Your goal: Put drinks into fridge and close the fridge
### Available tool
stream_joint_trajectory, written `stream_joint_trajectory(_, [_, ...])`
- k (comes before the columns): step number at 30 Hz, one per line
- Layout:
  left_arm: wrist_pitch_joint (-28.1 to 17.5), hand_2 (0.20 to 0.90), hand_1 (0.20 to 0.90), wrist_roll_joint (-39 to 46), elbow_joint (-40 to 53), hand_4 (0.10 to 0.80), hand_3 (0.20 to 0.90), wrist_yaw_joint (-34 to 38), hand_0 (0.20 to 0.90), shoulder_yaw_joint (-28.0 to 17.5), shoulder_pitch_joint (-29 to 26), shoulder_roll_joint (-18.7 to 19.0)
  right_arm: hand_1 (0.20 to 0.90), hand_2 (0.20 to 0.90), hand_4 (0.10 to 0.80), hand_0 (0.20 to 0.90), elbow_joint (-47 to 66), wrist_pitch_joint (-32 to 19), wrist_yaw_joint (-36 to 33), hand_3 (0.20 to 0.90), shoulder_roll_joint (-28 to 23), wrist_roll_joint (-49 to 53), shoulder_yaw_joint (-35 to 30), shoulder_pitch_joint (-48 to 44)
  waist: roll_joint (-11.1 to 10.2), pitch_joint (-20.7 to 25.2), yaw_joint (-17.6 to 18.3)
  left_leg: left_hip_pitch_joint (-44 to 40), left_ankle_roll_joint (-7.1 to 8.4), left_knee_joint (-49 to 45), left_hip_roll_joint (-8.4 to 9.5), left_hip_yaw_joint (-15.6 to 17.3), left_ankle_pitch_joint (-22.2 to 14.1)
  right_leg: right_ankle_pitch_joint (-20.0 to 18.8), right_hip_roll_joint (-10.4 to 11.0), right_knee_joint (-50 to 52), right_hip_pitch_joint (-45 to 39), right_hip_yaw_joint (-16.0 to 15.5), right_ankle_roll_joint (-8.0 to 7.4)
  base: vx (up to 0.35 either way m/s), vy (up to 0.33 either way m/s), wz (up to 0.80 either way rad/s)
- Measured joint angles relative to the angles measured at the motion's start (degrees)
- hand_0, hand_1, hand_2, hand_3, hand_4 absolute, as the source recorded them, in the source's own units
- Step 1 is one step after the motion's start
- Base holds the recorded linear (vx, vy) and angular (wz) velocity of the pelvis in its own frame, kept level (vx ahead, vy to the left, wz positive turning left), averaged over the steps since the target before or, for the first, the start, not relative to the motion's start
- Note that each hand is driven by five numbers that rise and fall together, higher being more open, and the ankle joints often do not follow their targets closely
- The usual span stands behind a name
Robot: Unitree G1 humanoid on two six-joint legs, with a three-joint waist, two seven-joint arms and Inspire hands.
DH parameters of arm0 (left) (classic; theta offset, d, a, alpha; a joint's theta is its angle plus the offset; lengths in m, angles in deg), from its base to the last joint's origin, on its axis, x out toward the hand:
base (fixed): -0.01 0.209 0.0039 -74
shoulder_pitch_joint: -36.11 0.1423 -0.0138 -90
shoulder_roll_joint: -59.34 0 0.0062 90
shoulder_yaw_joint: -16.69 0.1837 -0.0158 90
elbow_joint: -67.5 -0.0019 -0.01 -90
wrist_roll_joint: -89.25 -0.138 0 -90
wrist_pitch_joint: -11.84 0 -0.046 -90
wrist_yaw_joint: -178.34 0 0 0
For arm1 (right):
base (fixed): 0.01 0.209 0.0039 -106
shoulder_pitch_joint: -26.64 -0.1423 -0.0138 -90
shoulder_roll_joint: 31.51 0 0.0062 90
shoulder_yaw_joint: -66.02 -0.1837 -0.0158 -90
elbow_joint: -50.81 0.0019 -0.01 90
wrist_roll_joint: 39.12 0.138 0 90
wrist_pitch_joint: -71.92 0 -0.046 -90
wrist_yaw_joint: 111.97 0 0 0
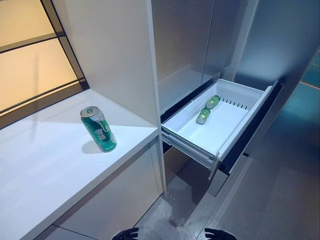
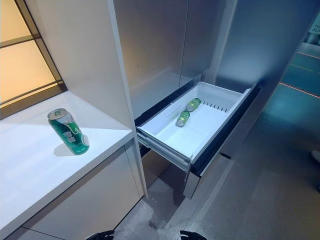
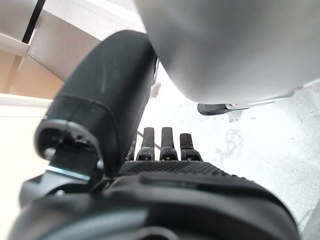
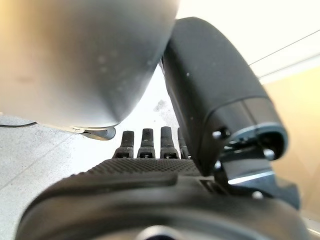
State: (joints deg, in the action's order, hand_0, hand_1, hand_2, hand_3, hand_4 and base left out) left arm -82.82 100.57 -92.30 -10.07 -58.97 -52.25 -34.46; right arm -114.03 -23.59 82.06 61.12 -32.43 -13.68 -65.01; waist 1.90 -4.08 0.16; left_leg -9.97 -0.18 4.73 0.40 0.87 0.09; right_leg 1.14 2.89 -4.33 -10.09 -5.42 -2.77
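A green can [image 1: 98, 128] stands upright on the white counter [image 1: 45, 165] at the left. The fridge's white drawer [image 1: 240, 129] is pulled out at the right, and two green cans [image 1: 208, 109] lie end to end inside it near the back. In the right eye view the counter can [image 2: 68, 131] and the drawer cans [image 2: 188, 111] show the same. My left hand [image 3: 165, 150] hangs down with straight fingers and holds nothing. My right hand [image 4: 150, 145] hangs the same way, fingers straight, empty.
A tall white cabinet panel [image 1: 115, 50] stands between the counter and the fridge. The fridge's grey doors [image 1: 200, 40] rise behind the drawer. A window [image 1: 30, 60] lies behind the counter. Grey floor [image 1: 280, 200] lies in front of the drawer.
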Motion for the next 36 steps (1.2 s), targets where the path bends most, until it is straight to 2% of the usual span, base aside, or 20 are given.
stream_joint_trajectory(6, [-4.6,0.900,0.900,0.4,0.1,0.800,0.900,-1.9,0.900,0.3,0.5,0.2,0.900,0.900,0.800,0.900,0.0,0.0,0.1,0.900,-0.1,0.0,0.0,-0.2,0.1,-0.4,-0.1,0.0,0.00,0.0,0.00,0.0,0.0,0.0,0.0,0.0,0.0,0.0,0.00,0.000,0.000,0.00])
stream_joint_trajectory(8, [-5.9,0.900,0.900,0.4,1.5,0.800,0.900,-5.9,0.900,0.9,0.5,0.8,0.900,0.900,0.800,0.900,0.0,0.0,0.5,0.900,-0.2,0.0,0.0,-0.4,0.3,-0.7,-0.1,0.0,0.00,0.0,0.01,0.0,0.0,0.0,0.1,0.0,0.0,0.0,0.00,0.000,0.000,0.00])
stream_joint_trajectory(14, [-5.7,0.900,0.900,2.3,13.5,0.800,0.900,-17.5,0.900,4.8,-0.3,3.8,0.900,0.900,0.800,0.900,0.0,0.9,1.0,0.900,-0.9,-0.1,0.1,-1.1,1.4,-1.2,0.0,0.1,0.00,0.0,0.01,-0.1,0.0,0.0,0.2,-0.1,0.0,-0.1,-0.01,-0.002,0.006,0.00])
stream_joint_trajectory(18, [-2.3,0.900,0.900,4.1,23.6,0.800,0.900,-27.3,0.900,7.5,-2.5,7.3,0.900,0.900,0.800,0.900,0.2,1.7,1.1,0.900,-1.4,-0.1,0.8,-1.5,2.1,-1.2,0.0,0.1,0.00,0.0,-0.02,-0.1,0.0,0.0,0.1,-0.1,0.0,-0.1,-0.01,0.000,0.000,0.00])
stream_joint_trajectory(21, [3.2,0.900,0.900,7.1,33.6,0.800,0.900,-35.1,0.900,7.9,-4.6,11.9,0.900,0.900,0.800,0.900,0.6,1.7,1.5,0.900,-2.1,0.0,1.2,-1.6,2.7,-1.4,0.0,0.1,0.03,0.0,-0.05,0.0,0.1,-0.1,0.1,-0.1,0.1,-0.1,0.00,-0.034,-0.007,0.00])
stream_joint_trajectory(25, [13.6,0.900,0.900,16.1,51.5,0.800,0.900,-41.4,0.900,6.6,-8.1,18.8,0.900,0.900,0.800,0.900,1.1,1.2,1.7,0.900,-2.6,0.0,1.3,-1.1,3.1,-1.6,-0.1,0.2,0.03,0.1,-0.03,-0.2,0.1,-0.2,0.1,-0.5,-0.3,-0.1,-0.03,-0.015,-0.002,0.00])
stream_joint_trajectory(30, [20.6,0.900,0.900,30.8,68.7,0.800,0.900,-42.5,0.900,4.0,-9.7,19.5,0.900,0.900,0.800,0.900,1.0,-0.5,1.6,0.900,-2.6,0.0,1.2,-0.3,3.1,-1.6,-0.2,0.1,0.02,0.1,0.04,-0.3,0.1,-0.2,0.1,-0.5,-0.5,-0.2,-0.08,0.000,0.000,0.00])
stream_joint_trajectory(32, [21.5,0.900,0.900,35.7,72.9,0.800,0.900,-42.3,0.900,3.9,-9.8,18.7,0.900,0.900,0.800,0.900,1.0,-1.2,1.6,0.900,-2.6,0.0,1.2,0.1,3.1,-1.6,-0.2,0.0,0.02,0.1,0.03,-0.4,0.1,-0.2,0.1,-0.5,-0.6,-0.2,-0.08,0.000,0.000,0.00])
stream_joint_trajectory(36, [21.0,0.900,0.900,48.7,79.4,0.800,0.900,-40.2,0.900,3.0,-9.8,14.5,0.900,0.900,0.800,0.900,1.0,-2.5,1.3,0.900,-2.4,0.1,1.2,0.5,3.2,-1.5,-0.1,-0.3,0.06,0.1,0.00,-0.4,0.1,-0.2,0.0,-0.5,-0.8,-0.2,-0.05,0.016,-0.006,0.00])
